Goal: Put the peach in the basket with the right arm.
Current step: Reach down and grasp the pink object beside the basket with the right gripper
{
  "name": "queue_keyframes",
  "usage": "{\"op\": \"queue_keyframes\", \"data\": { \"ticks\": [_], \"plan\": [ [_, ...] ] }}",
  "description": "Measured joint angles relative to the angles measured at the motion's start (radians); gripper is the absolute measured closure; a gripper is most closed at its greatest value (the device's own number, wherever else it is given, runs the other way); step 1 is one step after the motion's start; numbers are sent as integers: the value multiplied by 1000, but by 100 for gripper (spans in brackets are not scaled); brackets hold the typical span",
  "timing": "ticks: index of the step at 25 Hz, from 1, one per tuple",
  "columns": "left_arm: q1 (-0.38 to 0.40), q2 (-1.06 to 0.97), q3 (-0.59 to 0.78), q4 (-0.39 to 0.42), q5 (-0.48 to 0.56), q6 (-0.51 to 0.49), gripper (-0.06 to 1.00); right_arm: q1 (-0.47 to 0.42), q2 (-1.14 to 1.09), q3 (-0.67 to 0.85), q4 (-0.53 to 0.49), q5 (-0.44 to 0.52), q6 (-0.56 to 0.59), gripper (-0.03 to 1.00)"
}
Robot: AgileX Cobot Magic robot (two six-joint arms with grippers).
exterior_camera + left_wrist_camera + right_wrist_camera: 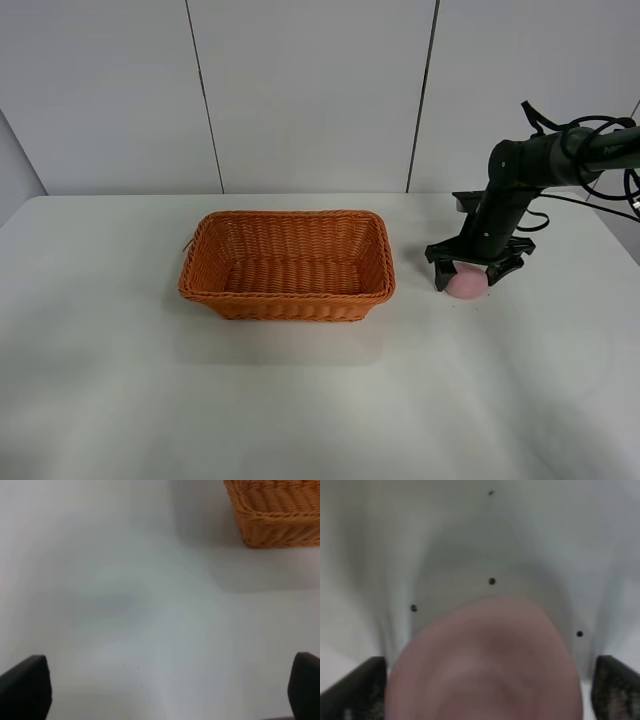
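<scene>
The pale pink peach (466, 284) lies on the white table just right of the orange-brown wicker basket (290, 262). My right gripper (471, 272) hangs directly over the peach, open, with one finger on each side of it. The right wrist view shows the peach (485, 665) large and blurred between the two dark fingertips (355, 692), which stand close to its sides; I cannot tell whether they touch it. My left gripper (165, 690) is open above bare table, with a basket (275, 510) corner at the picture's edge. The exterior view does not show the left arm.
The basket holds nothing. The white table (300, 400) runs wide around it, with a panelled wall behind. Black cables (600, 130) loop off the right arm near the table's right edge.
</scene>
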Motion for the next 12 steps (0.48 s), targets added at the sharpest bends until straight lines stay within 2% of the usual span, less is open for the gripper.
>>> {"op": "queue_keyframes", "data": {
  "ticks": [2, 6, 7, 8, 12],
  "plan": [
    [0, 0, 0, 0, 0, 0, -4, 0, 0, 0, -9, 5, 0, 50],
    [0, 0, 0, 0, 0, 0, -4, 0, -1, -4, -31, 10, 0, 87],
    [0, 0, 0, 0, 0, 0, -4, 0, -5, -5, -33, 11, 0, 93],
    [0, 0, 0, 0, 0, 0, -4, 0, -7, -5, -36, 14, -6, 96],
    [0, 0, 0, 0, 0, 0, -4, 0, -14, -22, -36, 31, -23, 96]
  ]
}}
